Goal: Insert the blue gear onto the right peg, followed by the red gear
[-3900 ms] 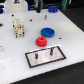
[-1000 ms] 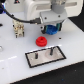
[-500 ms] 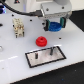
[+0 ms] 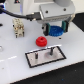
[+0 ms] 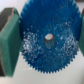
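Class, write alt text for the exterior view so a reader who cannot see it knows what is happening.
A robot hand holds the blue gear in the air, above and behind a black-framed grey plate with two thin upright pegs. The red gear lies on the white table just behind the plate.

We see the gripper (image 4: 56, 29) hanging above the plate (image 4: 46, 56), its fingers (image 5: 10, 44) closed on the blue gear (image 5: 48, 40).

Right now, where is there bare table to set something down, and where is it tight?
Bare patches: the table on the exterior view's left of the plate, and the strip in front of it. Crowded: around the red gear, the pegs, and the claw holding the blue gear above them.
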